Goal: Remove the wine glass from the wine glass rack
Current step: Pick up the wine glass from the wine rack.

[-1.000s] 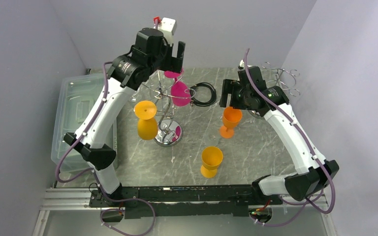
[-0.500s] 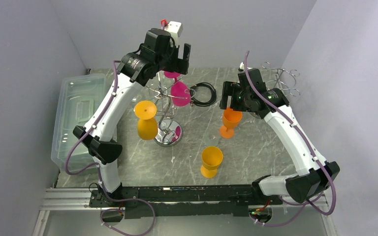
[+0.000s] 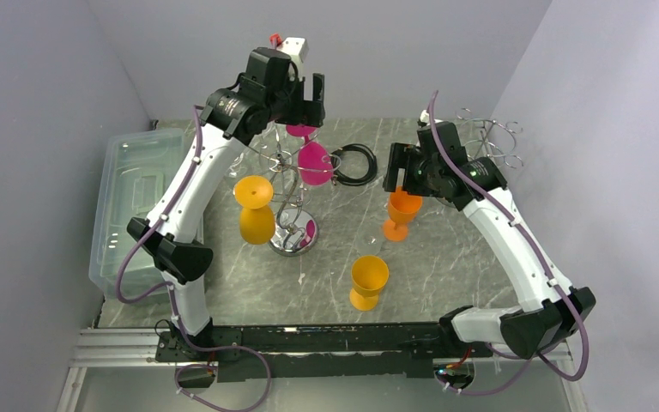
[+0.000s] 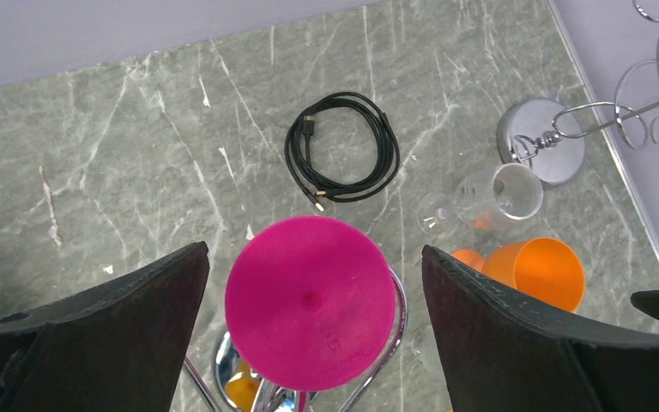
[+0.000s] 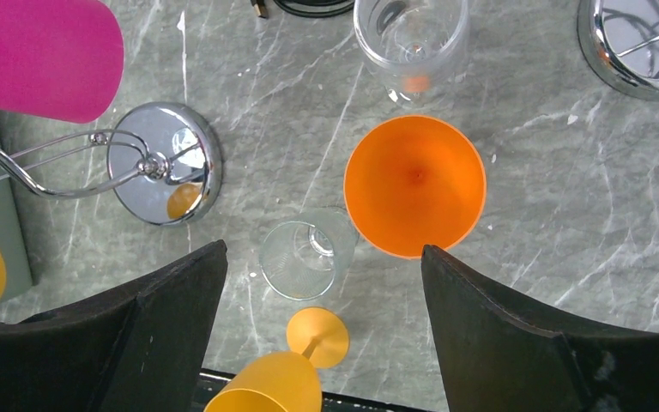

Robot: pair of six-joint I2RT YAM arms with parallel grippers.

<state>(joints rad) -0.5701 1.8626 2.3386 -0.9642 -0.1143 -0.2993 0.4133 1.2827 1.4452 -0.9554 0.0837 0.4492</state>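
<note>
The wine glass rack [image 3: 292, 233], chrome with a round mirror base and wavy stem, stands left of the table's centre. A pink wine glass [image 3: 313, 163] hangs upside down from one of its arms. Its round foot [image 4: 311, 305] fills the gap below my open left gripper [image 4: 313, 251], which hovers above without touching it. A yellow-orange wine glass [image 3: 256, 215] hangs inverted from another arm. My right gripper [image 3: 403, 172] is open and empty, high over an upright orange glass [image 5: 414, 184].
A yellow glass [image 3: 369, 281] stands near the front. Clear glasses [image 5: 309, 253] [image 5: 410, 34] stand by the orange one. A coiled black cable [image 4: 343, 159] lies at the back, a smaller chrome rack [image 3: 489, 142] at back right, and a clear plastic bin [image 3: 133, 197] on the left.
My left arm has lowered its gripper slightly above the pink glass's foot. The right arm has barely moved. Both grippers stay open.
</note>
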